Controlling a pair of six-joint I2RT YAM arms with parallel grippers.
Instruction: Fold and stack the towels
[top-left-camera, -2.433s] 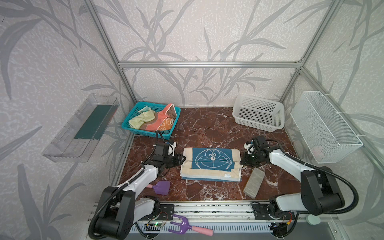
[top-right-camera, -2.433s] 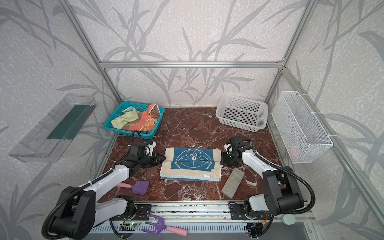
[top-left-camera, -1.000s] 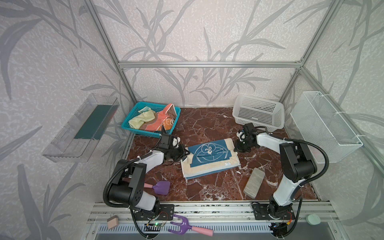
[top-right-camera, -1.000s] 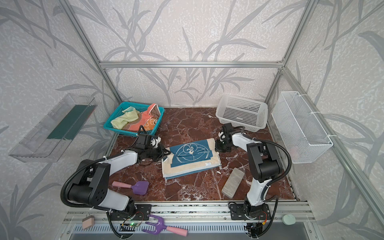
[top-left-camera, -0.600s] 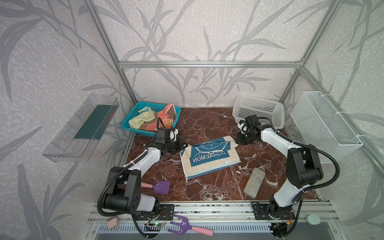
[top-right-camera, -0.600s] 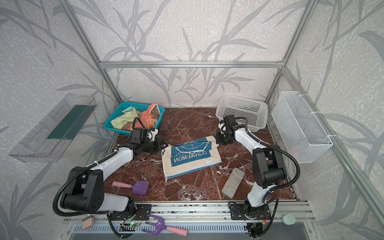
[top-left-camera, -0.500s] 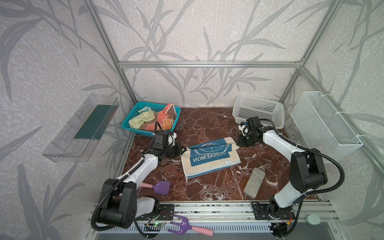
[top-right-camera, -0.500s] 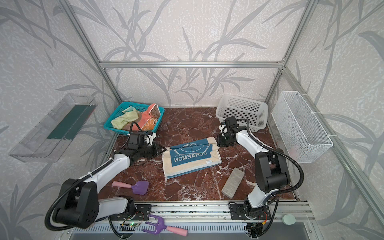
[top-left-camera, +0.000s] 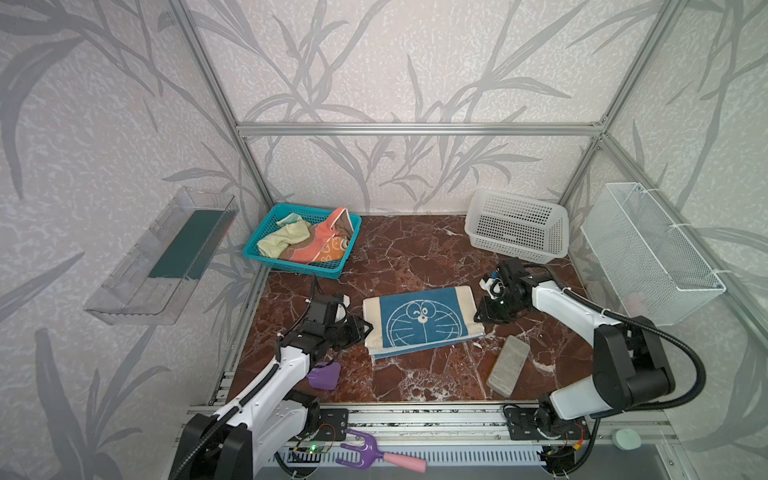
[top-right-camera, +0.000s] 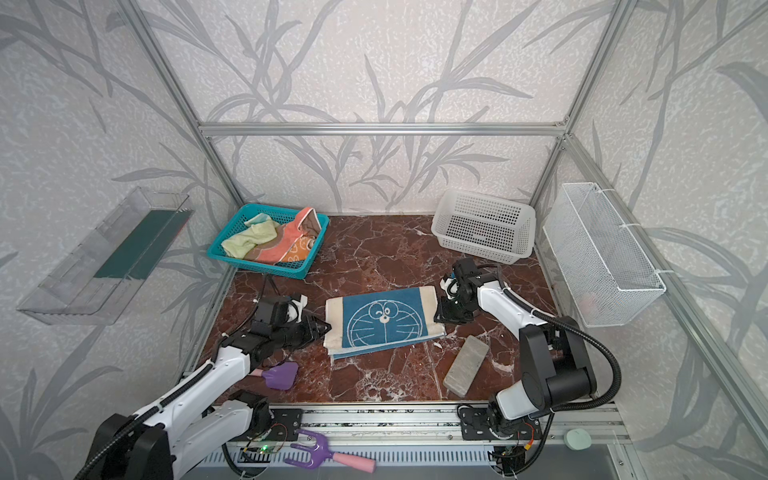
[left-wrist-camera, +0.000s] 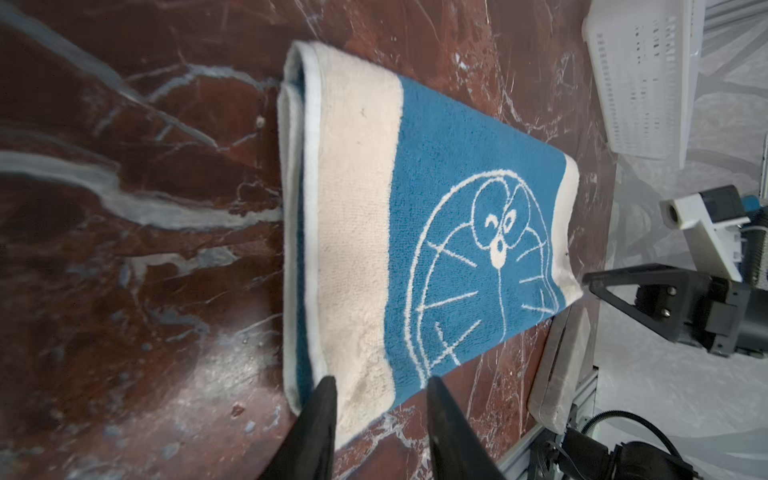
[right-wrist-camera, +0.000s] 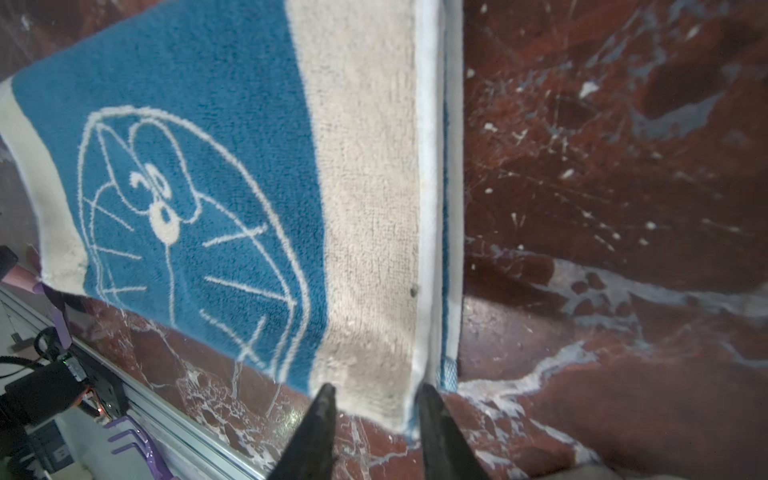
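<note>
fold step | we have just let go: left gripper (left-wrist-camera: 380, 384) and right gripper (right-wrist-camera: 376, 390) now part-open, each astride a corner of the blue-and-cream cat towel (top-left-camera: 422, 322) | towel no longer lifted, lies folded flat between them, face up | remaining towels (top-left-camera: 307, 245) wait in teal basket (top-left-camera: 297, 269)

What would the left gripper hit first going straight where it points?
The left gripper would likely meet the cream end of the blue cat towel, right at its open jaws.
</note>
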